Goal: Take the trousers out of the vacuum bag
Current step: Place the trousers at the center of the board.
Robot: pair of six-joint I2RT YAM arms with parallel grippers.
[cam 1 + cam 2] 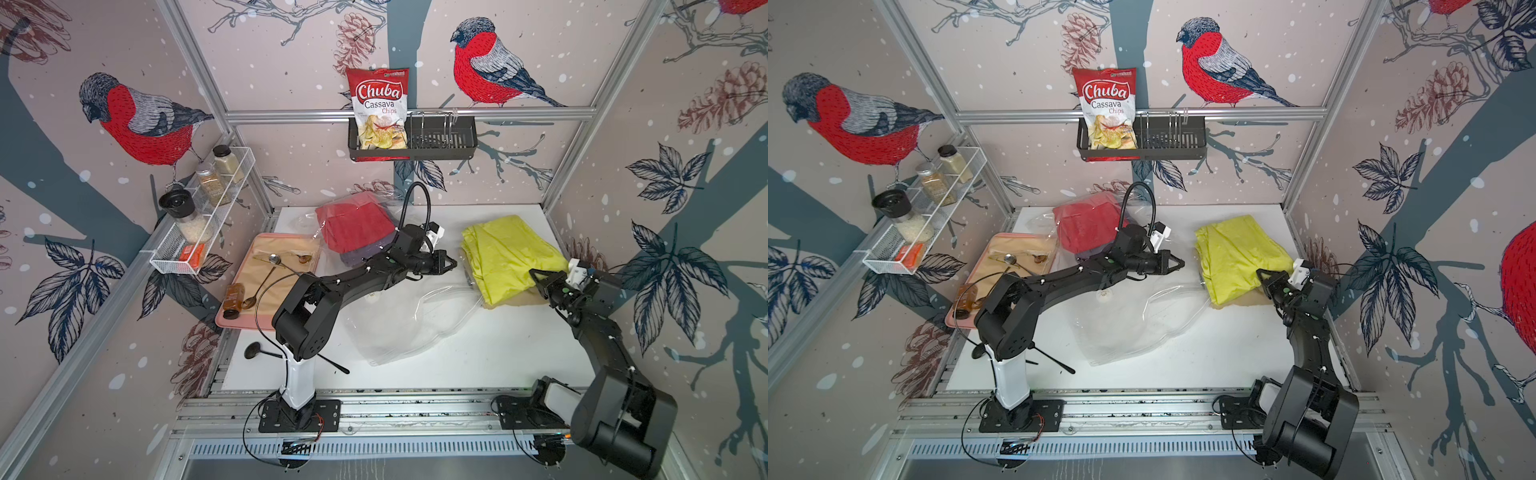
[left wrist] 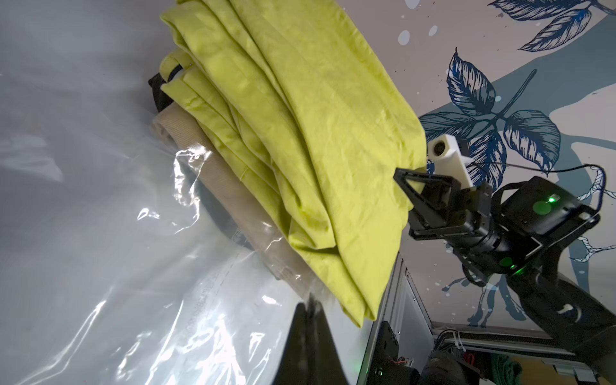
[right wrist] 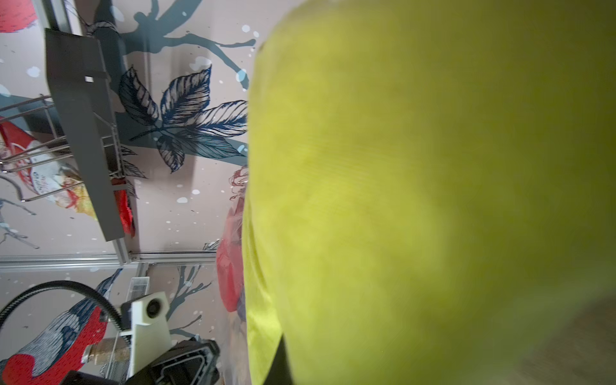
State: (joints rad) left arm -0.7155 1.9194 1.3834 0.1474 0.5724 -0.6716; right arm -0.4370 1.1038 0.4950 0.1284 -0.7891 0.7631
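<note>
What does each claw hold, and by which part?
The right claw pinches the yellow-green trousers at their edge nearest it. The left claw is shut; whether on the vacuum bag, unclear.

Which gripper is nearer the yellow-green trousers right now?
Right. The right gripper has its jaws shut on the edge of the yellow-green trousers. The left gripper sits apart from them, by the vacuum bag, jaws shut.

upper centre: red chips packet (image 1: 377, 108) standing in black wall basket (image 1: 440, 143) | left: white wire shelf (image 1: 226, 208) with spice jars (image 1: 212, 183), orange box (image 1: 193, 253) | centre left: pink tray (image 1: 241, 325) holding spoons (image 1: 274, 259), brown bottle (image 1: 233, 301) | lower left: black ladle (image 1: 252, 350) on white table (image 1: 498, 353)
</note>
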